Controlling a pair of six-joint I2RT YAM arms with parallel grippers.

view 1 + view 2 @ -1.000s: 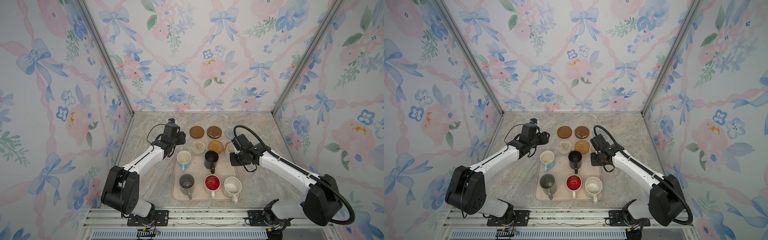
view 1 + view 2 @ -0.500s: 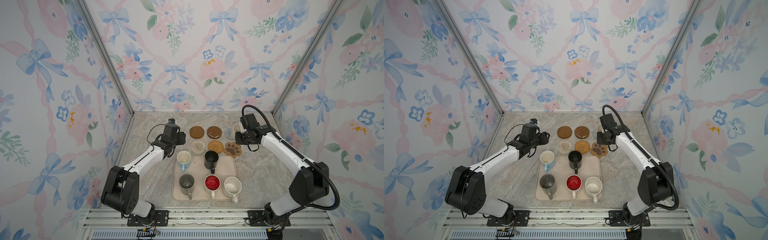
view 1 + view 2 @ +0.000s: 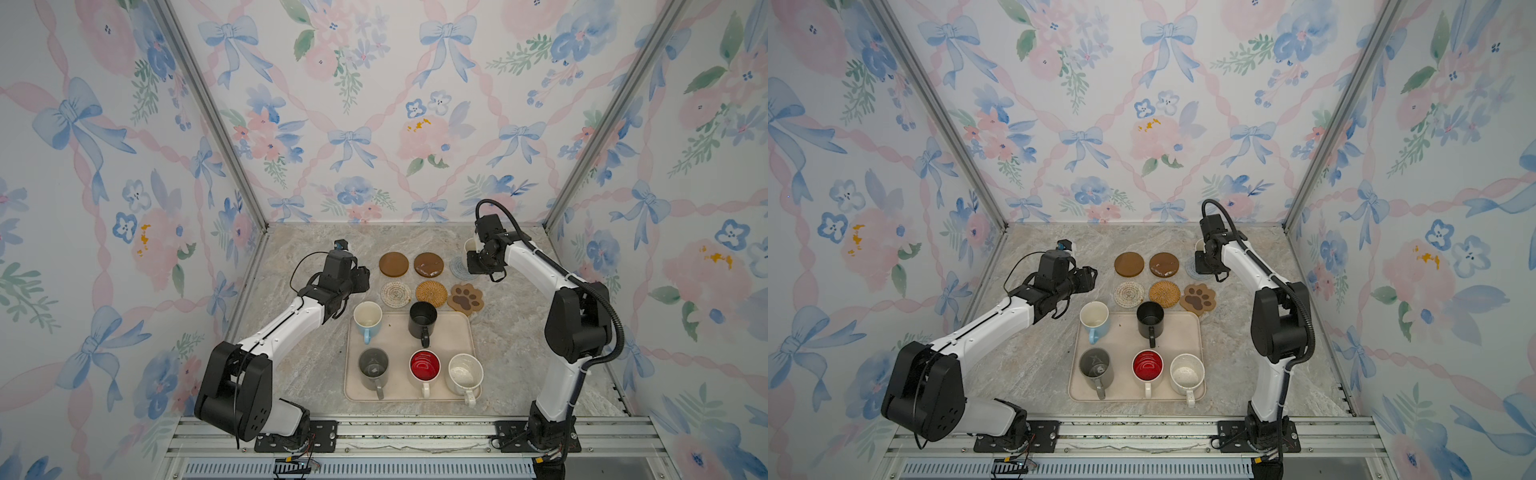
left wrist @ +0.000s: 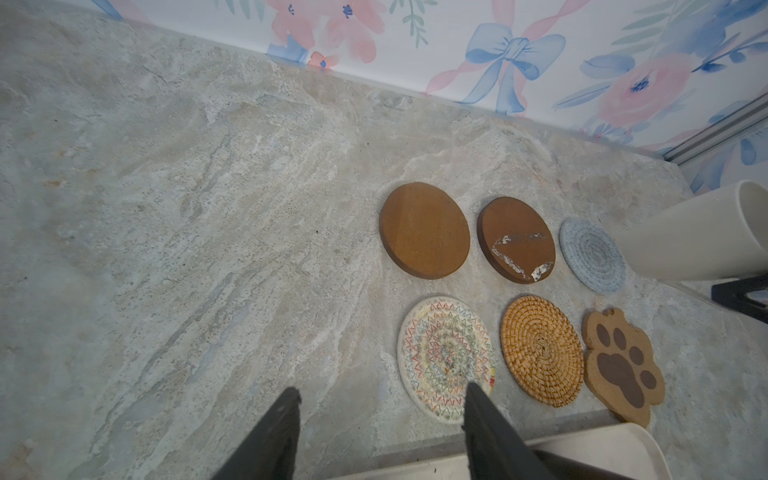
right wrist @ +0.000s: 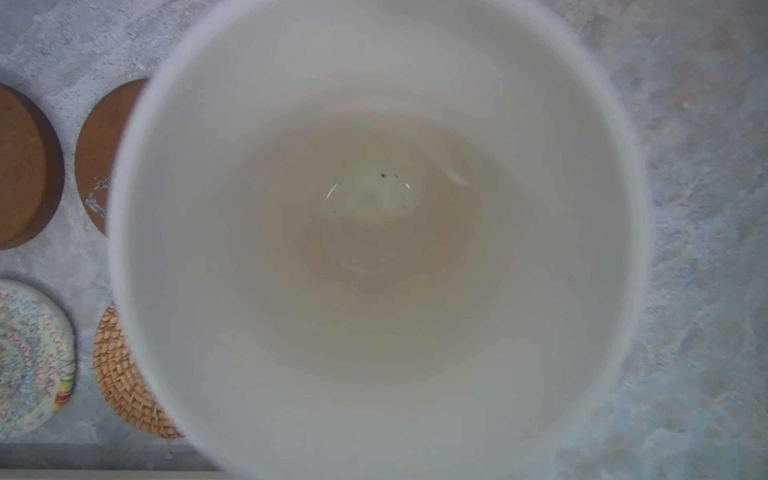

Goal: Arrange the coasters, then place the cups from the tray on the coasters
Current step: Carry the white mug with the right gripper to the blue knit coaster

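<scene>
right pincer (image 3: 474,261) clenched on cream cup (image 5: 382,249), over grey-blue coaster (image 4: 592,253), left pincer (image 4: 381,390) released

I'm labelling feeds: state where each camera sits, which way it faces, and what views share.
Top views: high above the front rail, looking down and back over the tray; both arms show.
Left wrist: on left arm, facing the coasters; open left pincer shows.
Right wrist: on right arm, looking down into the cream mug; no pincer visible.
Shared: both wrist views show the rattan coaster.
</scene>
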